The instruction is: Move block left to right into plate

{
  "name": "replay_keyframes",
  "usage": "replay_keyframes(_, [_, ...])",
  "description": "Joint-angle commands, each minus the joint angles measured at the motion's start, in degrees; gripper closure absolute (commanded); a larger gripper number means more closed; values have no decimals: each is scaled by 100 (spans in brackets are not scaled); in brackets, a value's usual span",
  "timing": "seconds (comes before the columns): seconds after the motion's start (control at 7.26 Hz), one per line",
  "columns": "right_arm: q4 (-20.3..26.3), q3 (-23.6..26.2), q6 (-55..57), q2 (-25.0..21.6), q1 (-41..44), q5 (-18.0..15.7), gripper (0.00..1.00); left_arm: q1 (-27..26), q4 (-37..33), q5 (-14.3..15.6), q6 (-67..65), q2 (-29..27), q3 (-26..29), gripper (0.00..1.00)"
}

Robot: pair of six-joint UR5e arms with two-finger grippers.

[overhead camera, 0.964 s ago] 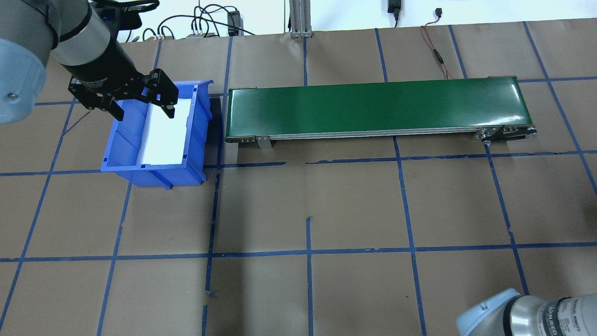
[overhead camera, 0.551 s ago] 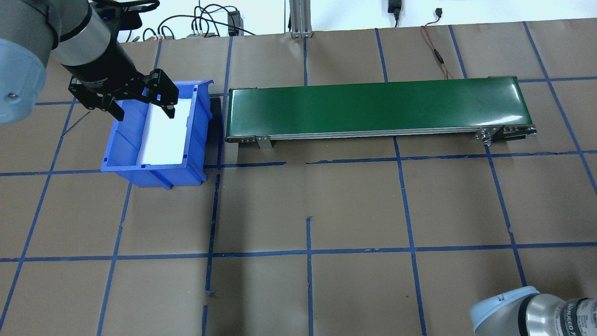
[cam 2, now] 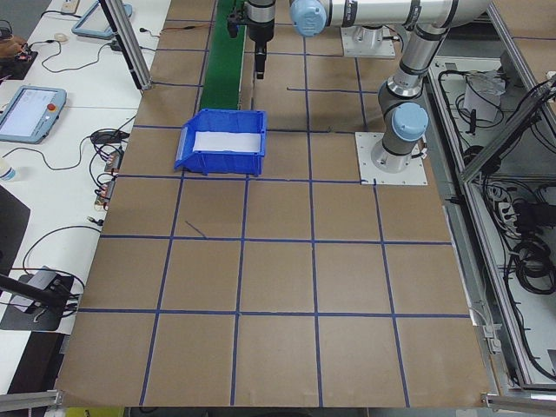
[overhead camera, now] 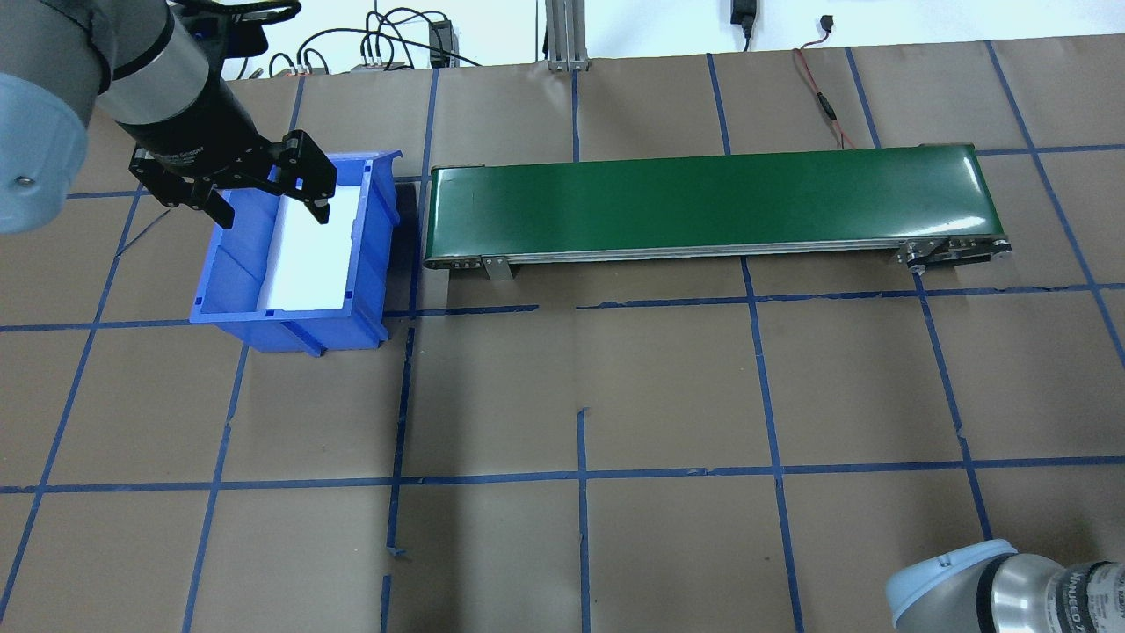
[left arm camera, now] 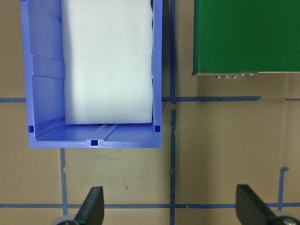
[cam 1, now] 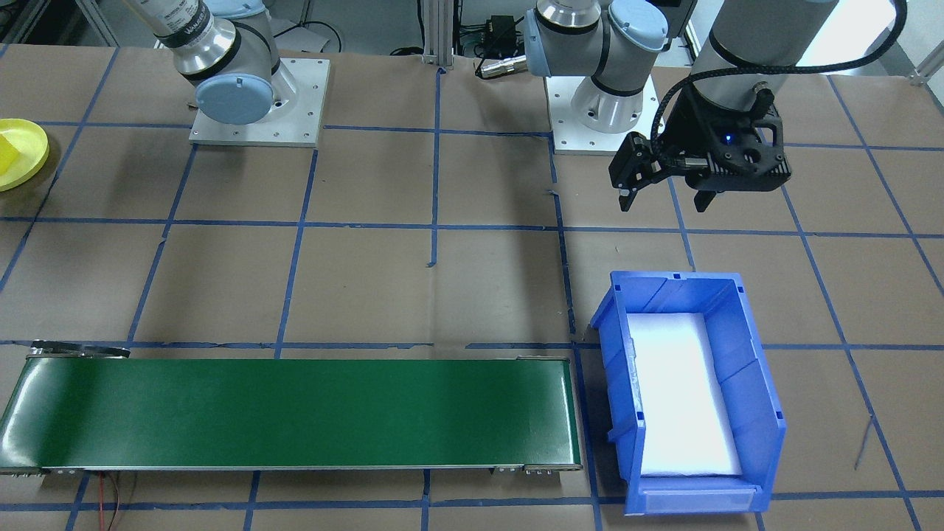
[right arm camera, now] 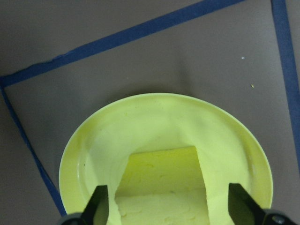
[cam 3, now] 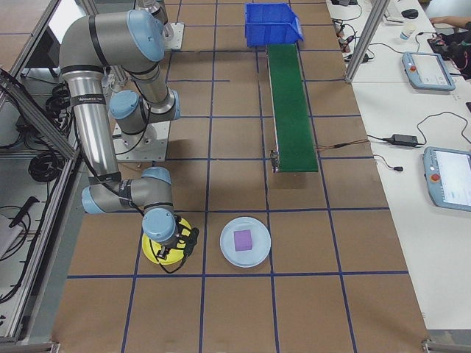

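The yellow plate point(right arm camera: 89, 140) fills the right wrist view, and a yellow block point(right arm camera: 164, 173) lies flat in it. My right gripper point(right arm camera: 169, 206) hovers just above, open, its fingers standing wide of the block on both sides. From the front-facing view the plate point(cam 1: 33, 158) sits at the picture's left edge with the block point(cam 1: 6, 158) on it. In the exterior right view the right gripper point(cam 3: 171, 246) covers most of the plate point(cam 3: 153, 254). My left gripper point(overhead camera: 272, 207) hangs open and empty over the blue bin point(overhead camera: 294, 332).
A long green conveyor point(overhead camera: 703, 207) runs from beside the bin toward my right side. The bin holds a white foam pad point(left arm camera: 108, 61). A pale plate point(cam 3: 228, 254) with a purple block point(cam 3: 243, 240) sits beside the yellow plate. Cables lie along the far table edge.
The right arm's elbow shifted slightly rightward in the overhead view, then stopped. The left arm and its open gripper stayed still.
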Motion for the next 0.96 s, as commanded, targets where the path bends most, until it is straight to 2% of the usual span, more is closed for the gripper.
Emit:
replay_keyframes(0.0, [-51,-195,62,-184,435,-125,9,0,-15,9,-3,7,0,0])
replay_keyframes(0.14, [175,-571,402,-421,1039,-221,10,0,-6,17,-3,7,0,0])
replay_keyframes(0.28, [986,-1097,1058,-562,1480,-231,10,17,-267,35,-99,42,34,0])
replay_keyframes(0.41, [1656,-1476,1830,-703,2050,-240,9,87,-992,9,-169,94,148,0])
replay_keyframes(0.69, [1924,-1541,3349,-1029,3316,-240,1,79,-1227,53,-179,182,149,0])
replay_keyframes(0.83, [2013,-1541,3619,-1056,3557,-188,0,79,-1289,61,-188,209,140,0])
